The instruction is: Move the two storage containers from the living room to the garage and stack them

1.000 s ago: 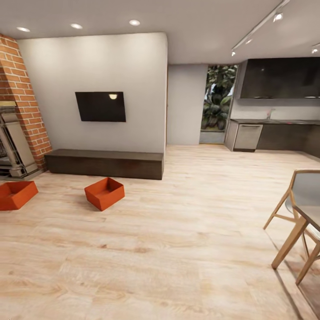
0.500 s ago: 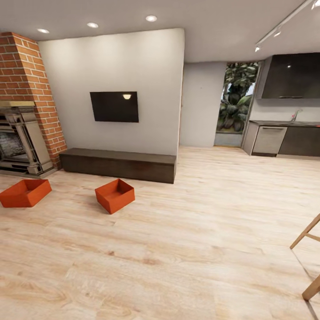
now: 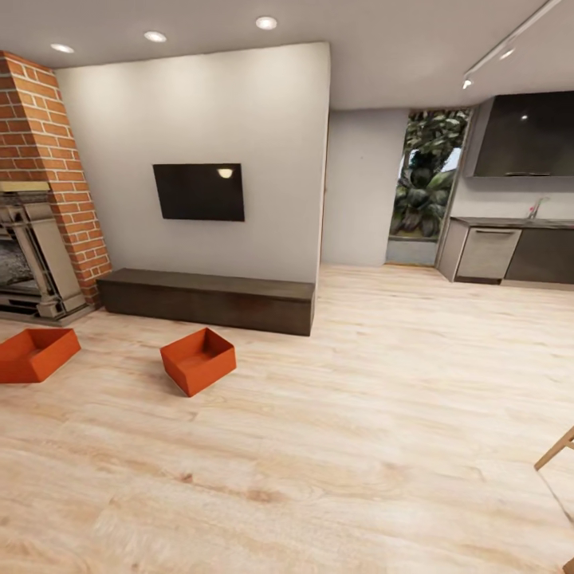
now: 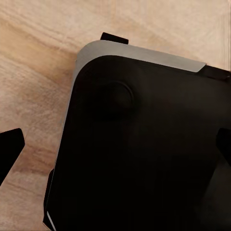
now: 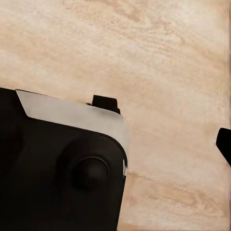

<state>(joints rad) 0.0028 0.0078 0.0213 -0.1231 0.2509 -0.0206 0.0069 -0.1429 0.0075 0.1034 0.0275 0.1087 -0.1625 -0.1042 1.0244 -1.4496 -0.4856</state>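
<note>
Two orange-red open-top storage containers rest on the light wood-plank floor of the living room in the head view. One container [image 3: 198, 360] sits turned at an angle in front of the long dark bench [image 3: 209, 300]. The other container [image 3: 33, 354] lies at the far left, before the fireplace [image 3: 30, 271]. Both are some way ahead of me and nothing touches them. In the left wrist view my left gripper [image 4: 115, 149] hangs open over my black base [image 4: 139, 144], one dark fingertip [image 4: 9, 147] at each side. My right gripper [image 5: 115, 149] looks open too, with one fingertip [image 5: 224, 144] showing over bare floor.
A red brick chimney [image 3: 48, 151] and a wall-mounted black TV [image 3: 199, 191] stand behind the bins. A kitchen counter [image 3: 510, 251] and a window with plants [image 3: 426, 171] lie at the back right. A wooden chair leg [image 3: 558, 450] pokes in at the right edge. Wide wood floor [image 3: 359, 414] lies ahead.
The head camera has swung left and moved; the chair has slid almost out of the picture and more of the fireplace shows than at first. The containers stay where they were on the floor.
</note>
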